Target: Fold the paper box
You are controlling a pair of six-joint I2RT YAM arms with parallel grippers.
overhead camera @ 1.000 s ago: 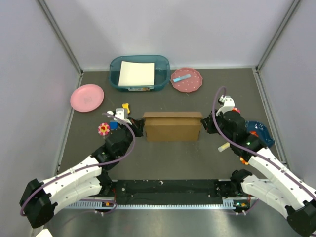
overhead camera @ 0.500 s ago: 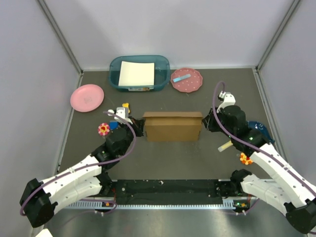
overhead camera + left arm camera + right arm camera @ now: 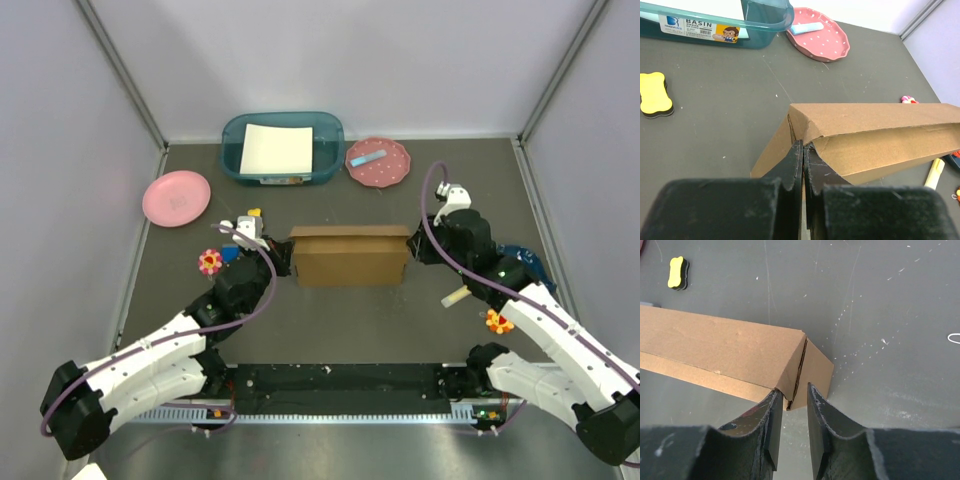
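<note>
Brown corrugated paper box (image 3: 350, 257), shallow rectangular; left hand (image 3: 803, 148) shut at corner; right hand (image 3: 793, 391) slightly parted.

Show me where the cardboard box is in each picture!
Top external: paper box mid-table, between both arms.
Left wrist: paper box centre-right, just beyond the left pincer.
Right wrist: paper box left and centre, its corner at the right pincer.
Shared landmark: yellow bone-shaped sponge.
</note>
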